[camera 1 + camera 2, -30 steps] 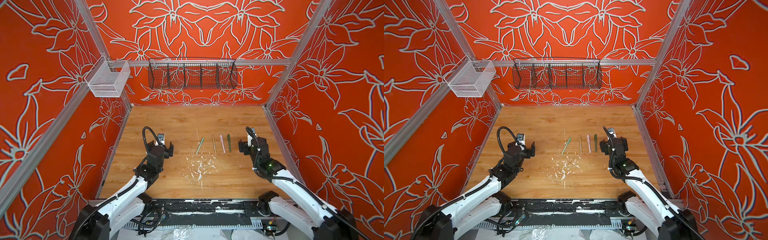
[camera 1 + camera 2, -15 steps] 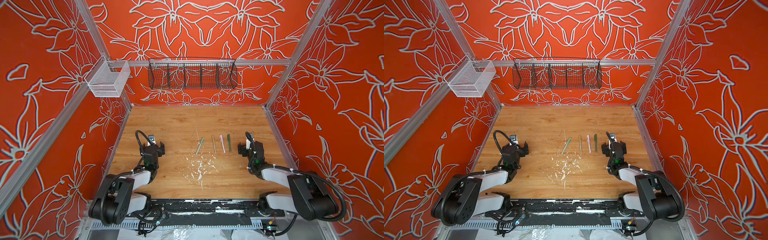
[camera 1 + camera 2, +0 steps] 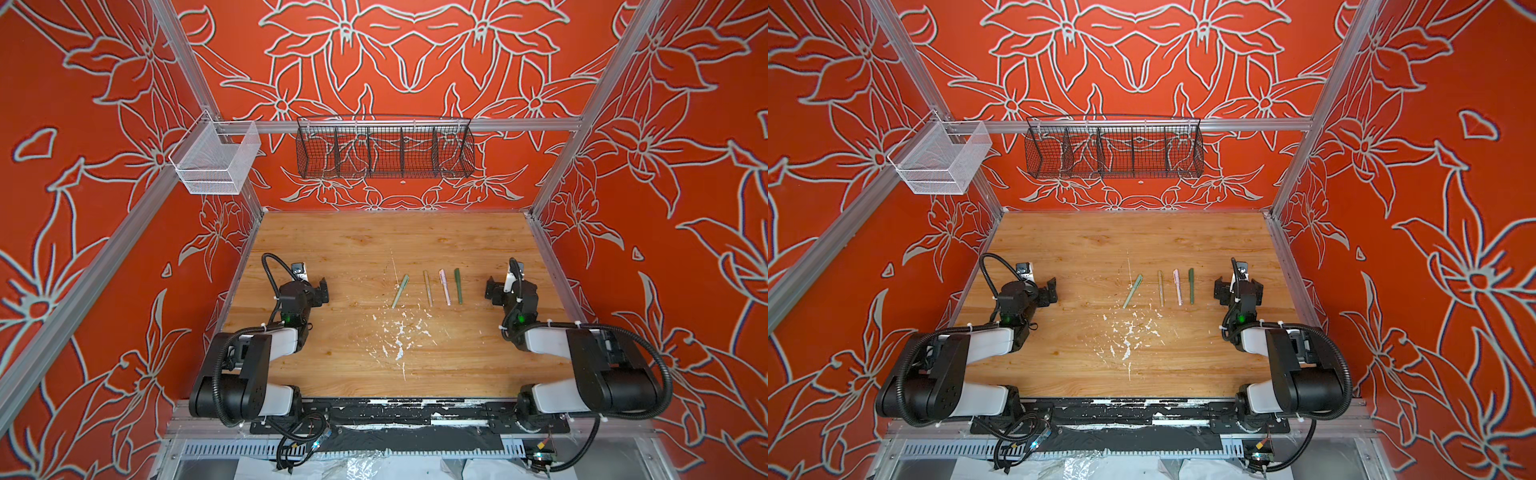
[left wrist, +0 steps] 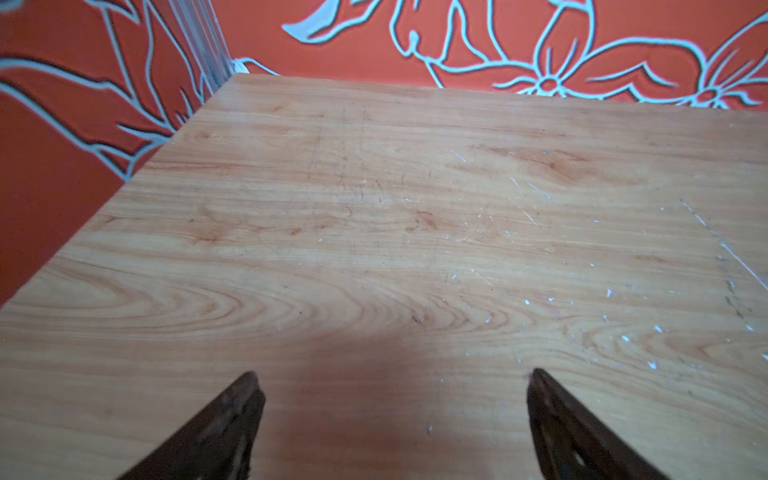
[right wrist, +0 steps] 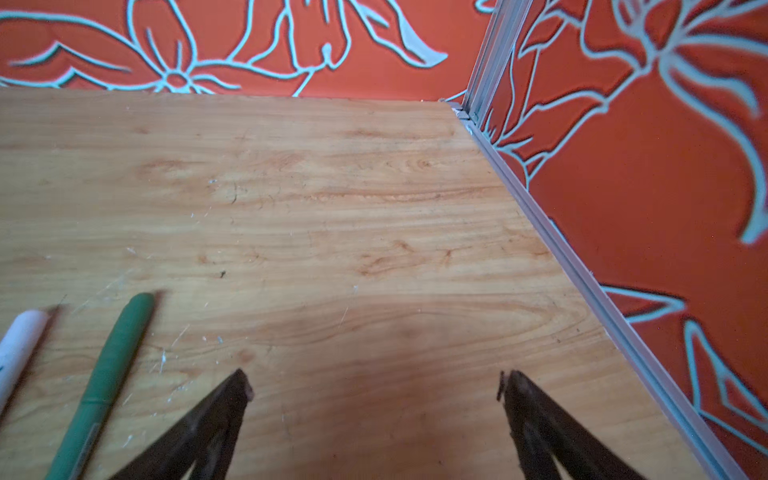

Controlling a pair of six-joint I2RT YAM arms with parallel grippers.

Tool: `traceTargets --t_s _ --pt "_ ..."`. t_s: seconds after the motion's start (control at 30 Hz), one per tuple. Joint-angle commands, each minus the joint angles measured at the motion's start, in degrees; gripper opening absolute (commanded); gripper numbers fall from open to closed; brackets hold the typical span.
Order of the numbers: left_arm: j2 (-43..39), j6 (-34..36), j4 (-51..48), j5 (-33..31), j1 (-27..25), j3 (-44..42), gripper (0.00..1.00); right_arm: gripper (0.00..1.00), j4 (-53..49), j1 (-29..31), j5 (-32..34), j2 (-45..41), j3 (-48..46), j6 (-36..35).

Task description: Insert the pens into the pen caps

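Surface: wooden tabletop [image 3: 332,249] boxed in by orange flowered walls [image 3: 395,62], with white paint flecks [image 3: 399,332] near the middle.
Pens' place: pale green pen [image 3: 400,291], tan pen [image 3: 428,288], pink pen [image 3: 444,286] and dark green pen [image 3: 458,285] lie flat in a row, side by side but apart, just beyond the flecks and nearer the right arm.
Long axes: the tan, pink and dark green pens run near edge to far wall, almost parallel. The pale green pen is tilted, its far end leaning toward the others.
Pen caps: none lies loose. A seam crosses the dark green pen in the right wrist view, so the caps are probably on. Which end is capped is too small to tell.
Left gripper [image 4: 392,376]: jaws wide apart over bare wood, nothing between them.
Right gripper [image 5: 374,380]: jaws wide apart and empty, just beside the dark green pen.
Why so: the neat row and the arms low at either side suggest finished work.
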Motion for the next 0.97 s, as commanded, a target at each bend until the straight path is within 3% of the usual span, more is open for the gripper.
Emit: traceTargets --t_s 0.0,0.1,0.17,0.93 --pt "-0.09 -0.45 -0.40 1.74 0.21 -0.28 0.97 0.97 6.79 0.08 1.57 1.48 -1.22 1.31" --pt "-0.07 -0.41 -0.40 1.69 0.23 -0.28 0.97 0.97 1.20 0.08 1.40 -0.55 -0.10 1.57" --pt "-0.16 -0.43 -0.34 1.73 0.25 -0.35 0.97 0.97 5.46 0.17 1.39 0.96 -0.99 1.15" --pt "-0.06 -0.39 -0.39 1.74 0.26 -0.23 0.97 0.97 4.28 0.35 1.57 0.44 -0.76 1.14"
